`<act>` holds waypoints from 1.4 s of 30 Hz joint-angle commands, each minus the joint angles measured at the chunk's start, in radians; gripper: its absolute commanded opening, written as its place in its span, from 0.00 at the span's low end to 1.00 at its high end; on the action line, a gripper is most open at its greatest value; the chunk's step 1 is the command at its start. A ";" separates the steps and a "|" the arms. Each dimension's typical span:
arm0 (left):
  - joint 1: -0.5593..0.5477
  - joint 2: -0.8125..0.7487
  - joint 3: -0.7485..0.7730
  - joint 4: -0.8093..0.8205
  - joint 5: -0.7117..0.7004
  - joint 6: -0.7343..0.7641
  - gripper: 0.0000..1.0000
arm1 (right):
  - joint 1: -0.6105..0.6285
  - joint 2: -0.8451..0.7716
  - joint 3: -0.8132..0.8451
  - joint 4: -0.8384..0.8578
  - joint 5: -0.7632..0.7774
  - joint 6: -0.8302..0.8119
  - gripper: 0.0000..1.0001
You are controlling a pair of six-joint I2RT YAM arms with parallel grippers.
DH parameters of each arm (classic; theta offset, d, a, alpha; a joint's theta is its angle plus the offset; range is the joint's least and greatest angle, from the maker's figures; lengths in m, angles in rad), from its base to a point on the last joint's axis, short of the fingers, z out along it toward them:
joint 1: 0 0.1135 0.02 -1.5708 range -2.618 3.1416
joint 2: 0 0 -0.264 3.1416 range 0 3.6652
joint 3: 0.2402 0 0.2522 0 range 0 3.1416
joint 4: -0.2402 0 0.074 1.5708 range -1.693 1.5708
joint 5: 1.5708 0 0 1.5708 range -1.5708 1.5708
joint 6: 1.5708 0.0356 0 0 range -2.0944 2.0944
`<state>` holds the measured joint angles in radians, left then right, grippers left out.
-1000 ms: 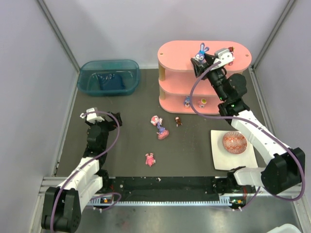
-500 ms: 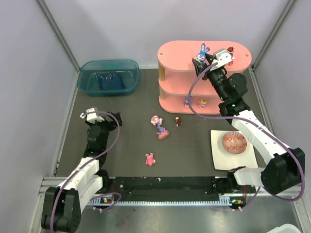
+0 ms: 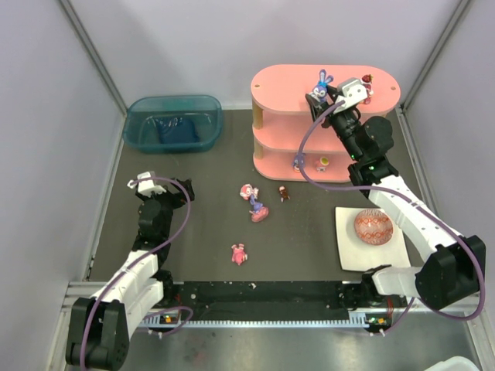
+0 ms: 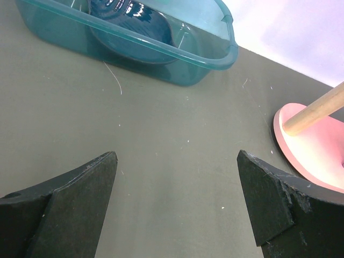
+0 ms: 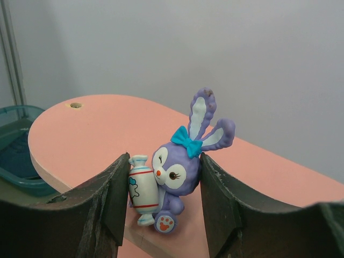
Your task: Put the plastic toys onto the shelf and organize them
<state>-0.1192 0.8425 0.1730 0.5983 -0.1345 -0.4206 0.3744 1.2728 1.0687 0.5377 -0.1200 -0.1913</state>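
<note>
1. Sitting upright on the pink shelf's (image 5: 86, 129) top board, the purple bunny figurine (image 5: 174, 177) is pinched between the right fingers (image 5: 110, 199), one touching each side.
2. Over on the other side, the left fingers (image 4: 80, 199) are spread wide above the dark surface (image 4: 161, 145).

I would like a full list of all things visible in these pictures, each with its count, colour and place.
shelf: one, pink, three boards, far right of the table
purple bunny: one, purple with blue bow, upright on the top board
reddish figurine: one, right end of the top board
shelf figurines: two, too small to tell colour, lowest board
loose figurines: four, pink, purple-pink and dark, on the table before the shelf
bin: one, teal, far left
egg: one, red-orange, on the plate
plate: one, white, near right
table: one, dark grey
left tool: open, empty, near left
right tool: closed on the purple bunny
</note>
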 commanded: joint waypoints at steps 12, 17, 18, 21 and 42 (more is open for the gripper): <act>0.007 0.001 -0.003 0.049 0.007 -0.004 0.99 | -0.012 0.010 0.059 -0.030 0.005 0.013 0.27; 0.007 0.001 -0.003 0.049 0.006 -0.006 0.99 | -0.012 0.010 0.073 -0.045 0.014 0.016 0.36; 0.009 0.003 -0.003 0.047 0.006 -0.006 0.99 | -0.014 0.010 0.071 -0.045 0.016 0.018 0.39; 0.009 0.003 -0.003 0.047 0.007 -0.007 0.99 | -0.012 0.007 0.068 -0.041 0.017 0.018 0.44; 0.012 0.003 -0.003 0.049 0.012 -0.009 0.99 | -0.014 -0.009 0.074 -0.030 0.049 0.050 0.72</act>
<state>-0.1127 0.8425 0.1730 0.5983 -0.1341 -0.4213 0.3706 1.2819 1.0954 0.4789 -0.0757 -0.1551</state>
